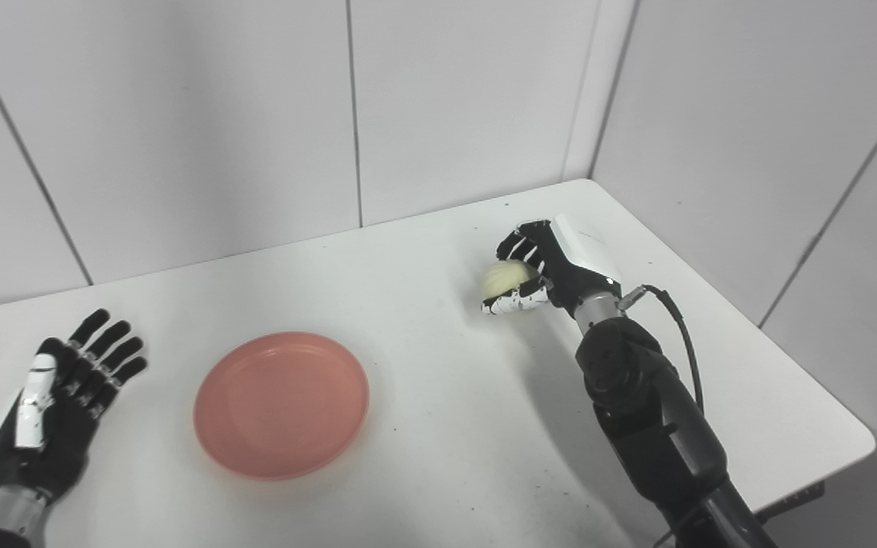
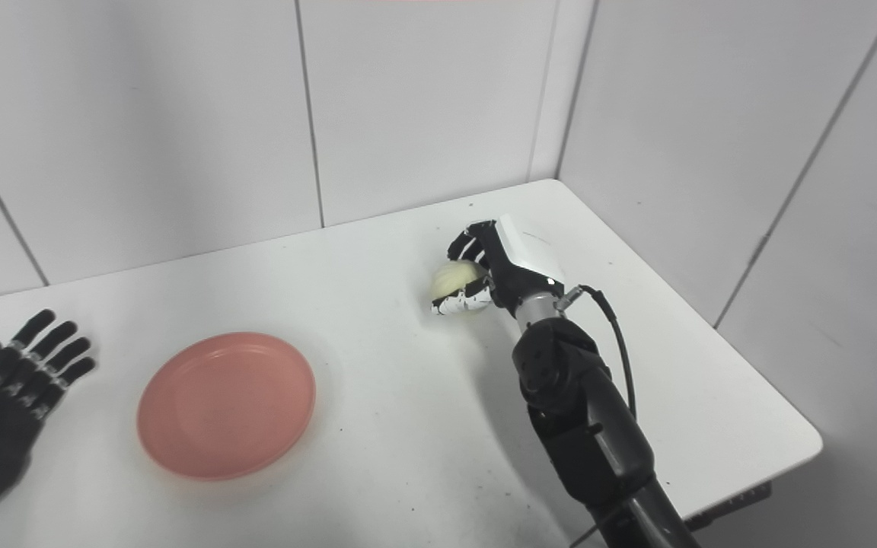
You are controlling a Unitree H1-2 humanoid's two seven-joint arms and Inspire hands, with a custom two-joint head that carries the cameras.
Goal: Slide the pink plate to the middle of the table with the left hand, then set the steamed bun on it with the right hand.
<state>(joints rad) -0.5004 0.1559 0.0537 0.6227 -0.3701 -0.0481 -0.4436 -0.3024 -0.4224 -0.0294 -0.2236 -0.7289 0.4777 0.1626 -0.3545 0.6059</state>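
The pink plate (image 1: 282, 403) lies flat on the white table (image 1: 423, 396), left of the table's middle, with nothing on it. My left hand (image 1: 58, 403) rests palm up and open at the table's left side, a short gap from the plate's left rim. Far to the right, my right hand (image 1: 541, 274) is shut on the pale steamed bun (image 1: 505, 278), fingers over its top and thumb beneath. The bun sits at or just above the tabletop; I cannot tell whether it touches.
White panel walls stand close behind the table and along its right side. The table's right corner (image 1: 861, 441) and front edge lie near my right forearm (image 1: 652, 418). A black cable (image 1: 682, 327) loops off the right wrist.
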